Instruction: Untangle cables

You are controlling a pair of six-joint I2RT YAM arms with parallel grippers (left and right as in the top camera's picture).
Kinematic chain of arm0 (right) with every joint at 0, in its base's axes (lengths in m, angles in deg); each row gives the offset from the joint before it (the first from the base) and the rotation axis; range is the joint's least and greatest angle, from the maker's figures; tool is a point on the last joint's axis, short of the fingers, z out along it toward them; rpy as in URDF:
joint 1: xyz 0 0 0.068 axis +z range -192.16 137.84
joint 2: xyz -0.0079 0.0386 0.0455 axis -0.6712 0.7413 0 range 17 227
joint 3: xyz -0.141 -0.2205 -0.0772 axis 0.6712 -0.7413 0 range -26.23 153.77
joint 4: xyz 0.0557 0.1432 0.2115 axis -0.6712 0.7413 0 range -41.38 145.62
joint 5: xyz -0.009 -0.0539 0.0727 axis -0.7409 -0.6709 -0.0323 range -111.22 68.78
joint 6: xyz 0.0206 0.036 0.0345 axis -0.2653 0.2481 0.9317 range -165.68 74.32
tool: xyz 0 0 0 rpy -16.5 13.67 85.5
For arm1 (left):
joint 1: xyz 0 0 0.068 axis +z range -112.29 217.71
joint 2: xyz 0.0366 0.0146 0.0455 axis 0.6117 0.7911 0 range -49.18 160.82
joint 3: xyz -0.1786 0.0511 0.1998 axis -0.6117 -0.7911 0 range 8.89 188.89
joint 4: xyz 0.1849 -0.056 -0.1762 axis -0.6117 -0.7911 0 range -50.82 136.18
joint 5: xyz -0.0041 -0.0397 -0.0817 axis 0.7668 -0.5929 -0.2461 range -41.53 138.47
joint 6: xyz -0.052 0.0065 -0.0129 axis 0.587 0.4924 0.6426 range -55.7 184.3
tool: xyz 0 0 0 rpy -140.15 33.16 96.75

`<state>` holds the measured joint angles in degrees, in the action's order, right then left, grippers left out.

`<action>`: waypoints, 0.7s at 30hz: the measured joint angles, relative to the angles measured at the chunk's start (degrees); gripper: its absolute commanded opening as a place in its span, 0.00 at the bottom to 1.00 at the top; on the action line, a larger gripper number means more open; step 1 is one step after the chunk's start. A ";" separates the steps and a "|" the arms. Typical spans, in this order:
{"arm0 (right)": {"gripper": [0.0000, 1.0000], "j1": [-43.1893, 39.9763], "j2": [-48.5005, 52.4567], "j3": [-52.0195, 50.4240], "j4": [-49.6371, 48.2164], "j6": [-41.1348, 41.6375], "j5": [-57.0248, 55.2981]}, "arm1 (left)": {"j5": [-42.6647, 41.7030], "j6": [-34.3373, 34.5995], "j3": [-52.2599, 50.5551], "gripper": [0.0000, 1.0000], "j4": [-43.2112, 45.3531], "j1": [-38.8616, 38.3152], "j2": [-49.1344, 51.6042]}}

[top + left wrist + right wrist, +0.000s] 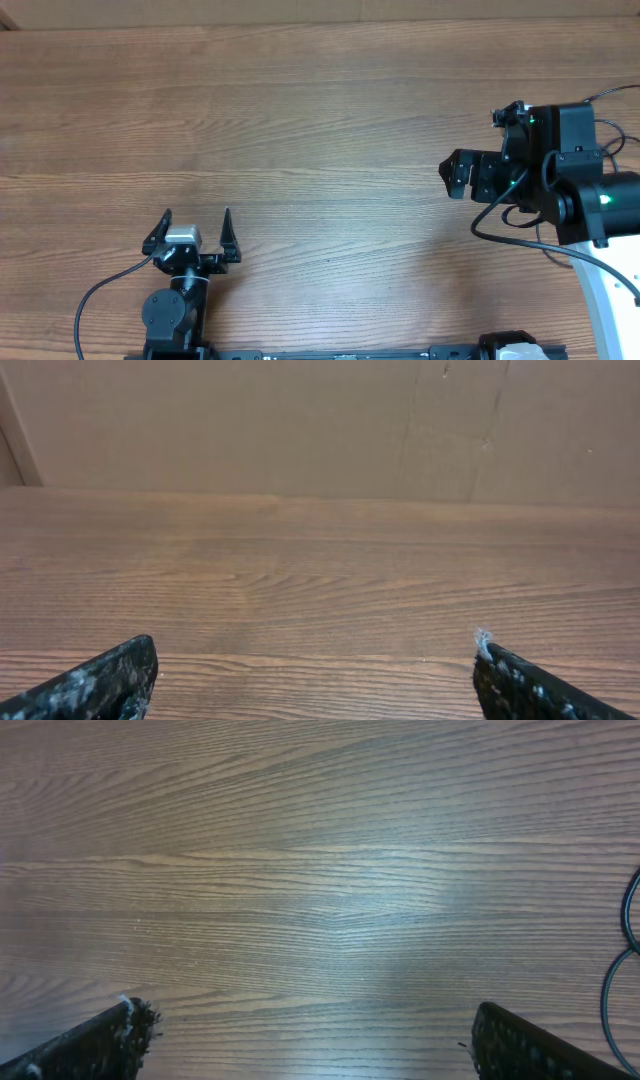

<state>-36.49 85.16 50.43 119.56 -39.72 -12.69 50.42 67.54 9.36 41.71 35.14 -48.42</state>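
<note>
Two robot arms are standing over a brown wood-grain tabletop [320,120] in the overhead view. The left gripper [196,220] is sitting at about 7 o'clock and aiming toward 12 o'clock, with its two black fingers spread wide and nothing between them. The right gripper [447,176] is reaching in from 3 o'clock and aiming toward 9 o'clock. Its wrist view is showing both fingertips far apart at the bottom corners, with only bare wood between them.

The cables [606,992] are showing as thin black curves at the 3 o'clock edge of both the overhead view and the right wrist view. They are lying on the wood, well clear of that gripper's fingers. The stretch in the wrist view is running roughly from 12 o'clock to 6 o'clock and bowing toward 9 o'clock in two loose arcs, one above the other. The rest is running out of frame, and no plug end is showing, so it cannot be told which way the cables are pointing. Whether the two arcs belong to one cord or to two cannot be told either.

In the overhead view a thicker black wire [100,290] is trailing from the left arm toward 8 o'clock. A green light [605,200] is glowing on the right arm, above a white base [610,290] at 4 o'clock. The left wrist view is looking across the wood toward a plain tan wall [300,420] at 12 o'clock.
</note>
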 measured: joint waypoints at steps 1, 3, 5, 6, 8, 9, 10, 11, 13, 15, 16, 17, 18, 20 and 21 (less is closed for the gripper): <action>1.00 0.00 0.00 0.00 0.02 -0.04 0.02 | 0.00 0.00 0.00 0.99 0.00 0.00 0.00; 1.00 0.00 0.00 0.00 0.00 -0.04 0.00 | 0.02 -0.02 0.00 0.99 0.00 0.00 0.00; 1.00 0.00 0.00 0.00 0.00 -0.02 -0.02 | 0.00 0.00 0.00 0.99 0.00 0.00 0.00; 1.00 0.00 0.00 0.00 0.00 0.00 0.00 | 0.00 0.00 0.00 1.00 -0.02 0.00 0.00; 1.00 0.00 0.00 0.00 -0.17 -0.02 -0.81 | 0.00 0.00 0.00 1.00 0.00 0.00 0.00; 1.00 0.00 0.00 0.00 -0.42 -0.04 -1.97 | 0.00 0.00 0.00 1.00 0.00 0.00 0.00; 1.00 0.00 -0.02 0.00 -0.42 -0.02 -2.93 | 0.00 -0.02 0.00 1.00 0.00 0.00 0.00; 1.00 0.00 -0.02 0.00 -0.42 -0.04 -3.89 | 0.00 0.00 0.00 1.00 -0.02 0.00 0.00; 1.00 0.00 -0.09 0.00 -0.39 -0.04 -5.33 | 0.00 0.00 0.00 0.99 0.00 0.00 0.00; 1.00 0.00 -0.42 0.00 -0.20 -0.02 -6.27 | 0.00 -0.02 0.00 1.00 0.00 0.00 0.00; 1.00 -0.02 -0.68 0.00 -0.20 0.00 -6.58 | 0.00 0.00 0.00 1.00 0.00 0.00 0.00; 1.00 0.00 -1.11 0.00 -0.31 0.00 -6.75 | 0.00 -0.02 0.00 0.99 0.00 0.00 0.00; 1.00 0.00 -1.66 -0.02 -0.79 0.00 -7.06 | 0.00 -0.02 0.00 1.00 -0.02 0.00 0.00; 1.00 0.00 -3.58 -0.76 -4.57 0.02 -7.21 | 0.00 0.00 0.00 0.99 0.00 0.00 0.00; 1.00 0.00 -4.83 -1.22 -6.93 -0.02 -7.13 | 0.00 0.00 0.00 1.00 0.00 0.00 0.00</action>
<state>-36.49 80.33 49.21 112.63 -39.74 -19.81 50.42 67.54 9.36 41.71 35.14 -48.42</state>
